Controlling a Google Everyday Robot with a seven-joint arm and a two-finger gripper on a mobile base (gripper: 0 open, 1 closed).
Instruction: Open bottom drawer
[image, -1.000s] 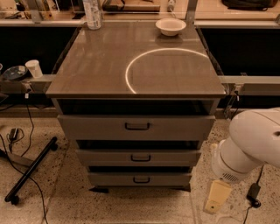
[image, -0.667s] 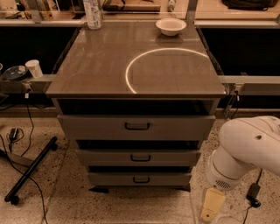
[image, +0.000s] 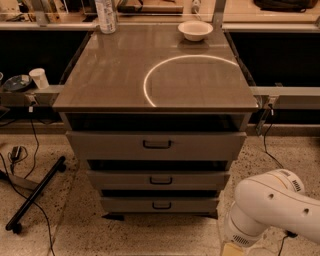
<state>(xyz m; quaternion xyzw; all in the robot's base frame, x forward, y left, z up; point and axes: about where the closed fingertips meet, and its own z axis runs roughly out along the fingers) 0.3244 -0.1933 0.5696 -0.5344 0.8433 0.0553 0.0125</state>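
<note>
Change: arm (image: 272, 210) has sunk lower, near right; claw (image: 233, 248) mostly past the bottom edge, apart or together I cannot tell.
Bottom drawer (image: 160, 204): lowest front, left of the arm, untouched.
Desk (image: 110, 75): bowl (image: 195, 30) far right, bottle (image: 105, 15) far left.

Dim warm light; ring glare (image: 146, 87) on cabinet top (image: 105, 75); claw (image: 233, 249) bottom right.

the bottom drawer (image: 135, 205) is the lowest of 3 grey-brown metal fronts, the shortest and narrowest, sitting level just above the floor, with a small black loop handle (image: 161, 205) at its centre. the gripper (image: 231, 249) hangs low to its right, apart from it.
</note>
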